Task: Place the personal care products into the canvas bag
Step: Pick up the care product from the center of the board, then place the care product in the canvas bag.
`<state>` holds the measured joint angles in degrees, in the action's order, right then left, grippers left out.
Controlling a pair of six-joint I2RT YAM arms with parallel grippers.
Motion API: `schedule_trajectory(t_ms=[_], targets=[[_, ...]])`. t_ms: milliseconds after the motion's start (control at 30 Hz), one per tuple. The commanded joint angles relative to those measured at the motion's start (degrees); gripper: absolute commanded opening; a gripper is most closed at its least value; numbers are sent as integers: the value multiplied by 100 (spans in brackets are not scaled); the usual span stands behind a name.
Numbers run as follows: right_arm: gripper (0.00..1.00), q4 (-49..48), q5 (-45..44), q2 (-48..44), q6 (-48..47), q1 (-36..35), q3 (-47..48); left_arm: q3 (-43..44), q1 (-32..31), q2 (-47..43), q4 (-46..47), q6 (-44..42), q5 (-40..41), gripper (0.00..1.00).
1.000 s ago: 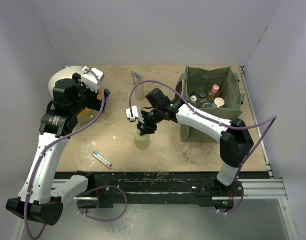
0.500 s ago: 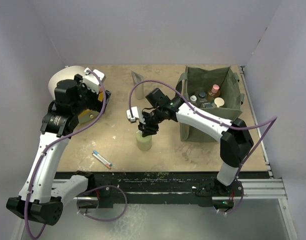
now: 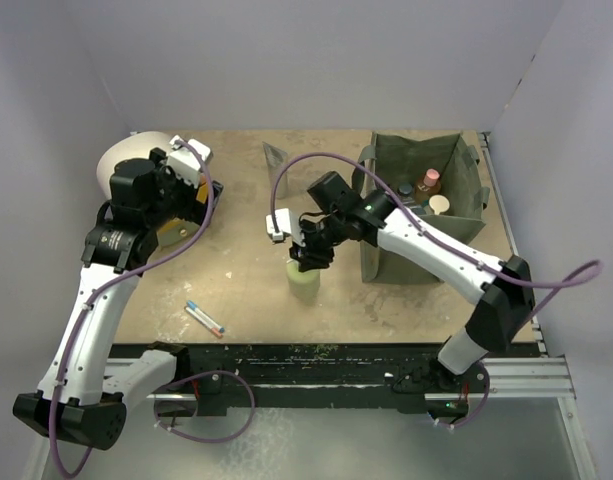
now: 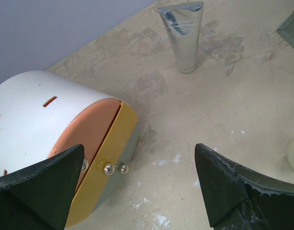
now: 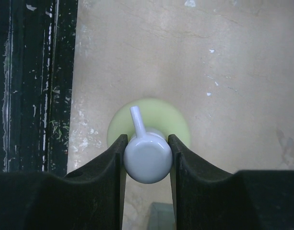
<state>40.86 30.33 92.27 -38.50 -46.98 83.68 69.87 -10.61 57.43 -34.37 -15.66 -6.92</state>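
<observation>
My right pincer [image 5: 147, 143] is clamped on the white pump head [image 5: 147, 162] of the pale green bottle [image 5: 178, 125], one finger on each side and the spout pointing away from my wrist. The bottle hangs upright beneath me. From my wrist view I cannot tell whether its base is clear of the bench [image 3: 246, 290] or only skimming it.

In the last second I have carried it sideways: from above, the pale green bottle [image 3: 304, 283] now stands nearer the canvas bag [image 3: 381, 268] than it did, with my grip unchanged. I take this as the transfer leg under way, with the lift over the bag's near wall not yet done.

Inside the bag several bottles already stand together at the left and middle, among them an amber one [image 3: 427, 181] and a light-capped one [image 3: 441, 204]. I judge I should drop into the free right part, or I may knock them over. The tall near wall and the strap handles could catch the bottle's base.

My left pincer [image 4: 139, 175] is wide open and holding nothing, beside the white and orange domed box [image 4: 51, 120]. The silver tube [image 4: 182, 36] stands on its cap at the back of the bench and has yet to be packed. The two pen-like sticks lie near the front edge, out of my way.
</observation>
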Motion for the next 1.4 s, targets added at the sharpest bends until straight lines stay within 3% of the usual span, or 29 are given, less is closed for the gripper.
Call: schedule_trajectory(t_ms=[0, 433, 933, 1167, 1367], targets=[[0, -164, -26, -749, 253, -17, 617, 55, 33, 135, 170, -101, -127, 99], [0, 533, -58, -1671, 473, 193, 1465, -104, 27, 401, 160, -557, -859, 99], [0, 1236, 577, -1937, 762, 1563, 3309, -109, -85, 520, 326, -605, -1614, 99], [0, 1237, 43, -2074, 1024, 2215, 3908, 135, -733, 750, 113, -725, -1277, 97], [0, 1078, -626, -2129, 1325, 2729, 3978, 136, -1008, 764, 164, -695, -1534, 96]])
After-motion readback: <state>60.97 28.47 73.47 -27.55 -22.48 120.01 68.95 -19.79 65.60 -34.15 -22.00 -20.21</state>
